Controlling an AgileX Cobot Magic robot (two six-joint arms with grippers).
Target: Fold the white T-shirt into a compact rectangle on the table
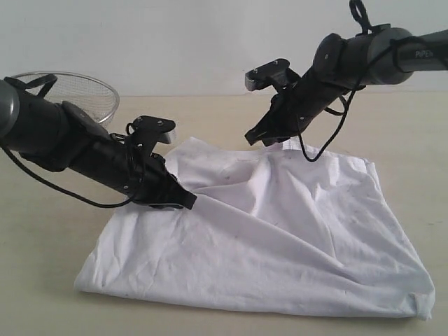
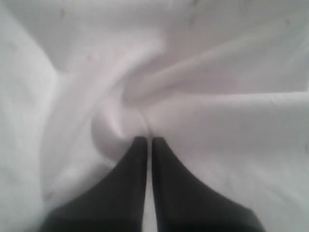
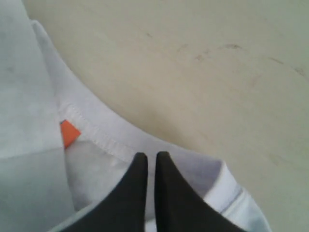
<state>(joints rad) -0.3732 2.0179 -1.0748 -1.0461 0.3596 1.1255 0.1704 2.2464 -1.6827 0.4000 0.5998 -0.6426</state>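
The white T-shirt (image 1: 280,238) lies crumpled and partly doubled over on the table (image 1: 42,259), with no lettering showing. My left gripper (image 1: 187,201) is shut on a pinch of cloth at the shirt's left side. In the left wrist view, folds of fabric (image 2: 159,87) gather toward that gripper's tips (image 2: 146,140). My right gripper (image 1: 255,137) is shut on the neck edge at the back and holds it slightly raised. The right wrist view shows the stitched collar (image 3: 96,133) and the orange neck tag (image 3: 69,133) beside that gripper's tips (image 3: 150,155).
A round wire-mesh basket (image 1: 77,89) stands at the back left, behind my left arm. Bare beige table (image 3: 207,72) lies beyond the collar and around the shirt. A black cable (image 1: 329,143) hangs from the right arm over the shirt.
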